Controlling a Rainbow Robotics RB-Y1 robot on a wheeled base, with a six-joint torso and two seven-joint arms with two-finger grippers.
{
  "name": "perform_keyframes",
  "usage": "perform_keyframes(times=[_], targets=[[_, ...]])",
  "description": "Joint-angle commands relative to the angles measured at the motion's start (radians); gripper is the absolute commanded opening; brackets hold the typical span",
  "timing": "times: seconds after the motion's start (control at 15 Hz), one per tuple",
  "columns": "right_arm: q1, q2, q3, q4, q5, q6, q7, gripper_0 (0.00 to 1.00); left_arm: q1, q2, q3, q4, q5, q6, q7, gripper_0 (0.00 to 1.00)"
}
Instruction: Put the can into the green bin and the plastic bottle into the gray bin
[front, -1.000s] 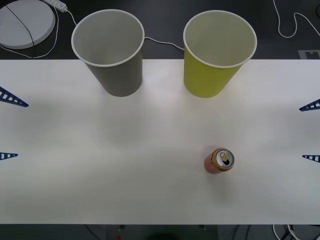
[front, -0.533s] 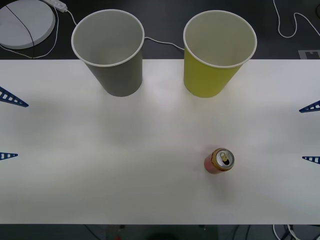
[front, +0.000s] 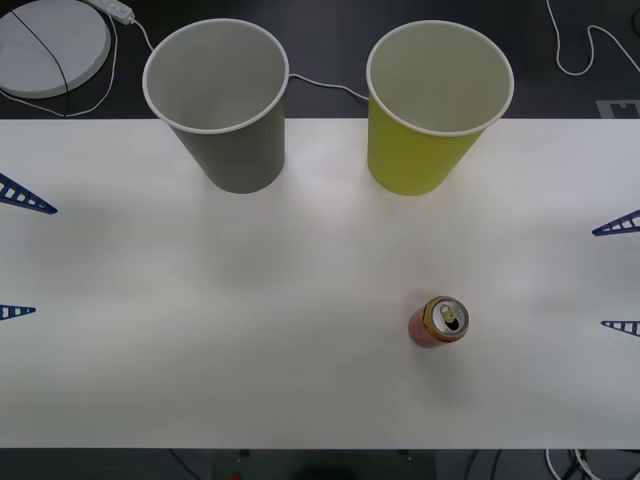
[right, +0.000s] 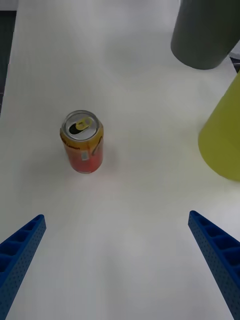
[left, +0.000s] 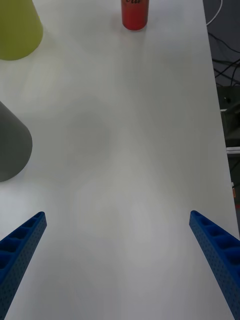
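Your two claws sit at opposite edges of the white bench (front: 300, 380), both spread wide and holding nothing. The left claw (front: 20, 260) shows its blue ribbed fingertips at the left edge of the front view; the right claw (front: 618, 275) shows likewise at the right edge. The can (front: 438, 321) stands upright on the bench toward your right side, gold top and pull-tab opening facing up, well apart from both claws. In the right wrist view, the can (right: 82, 141) lies ahead of the open fingers (right: 20, 250), nearer one finger than the other. At the far edge of the bench stand the gray bin (front: 235, 150) on your left and the green bin (front: 415, 160) on your right, both upright, side by side but apart. The can is nearer the green bin. White cables (front: 325, 85) trail on the dark floor behind the bins.
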Motion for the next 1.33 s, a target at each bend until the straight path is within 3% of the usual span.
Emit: perform_keyframes(times=[0.07, 0.73, 0.93, 1.33], targets=[[0.000, -0.001, 0.038, 0.060, -0.035, 0.000, 0.097, 1.00, 0.000, 0.000, 0.000, 0.000, 0.000, 0.000, 0.000, 1.00], [-0.091, 0.010, 0.282, 0.449, -0.223, 0.019, 0.414, 1.00, 0.000, 0.000, 0.000, 0.000, 0.000, 0.000, 0.000, 1.00], [-0.135, 0.047, 0.350, 0.554, -0.261, 0.023, 0.460, 1.00, 0.000, 0.000, 0.000, 0.000, 0.000, 0.000, 0.000, 1.00], [-0.155, 0.161, 0.363, 0.659, -0.259, 0.023, 0.492, 1.00, 0.000, 0.000, 0.000, 0.000, 0.000, 0.000, 0.000, 1.00]])
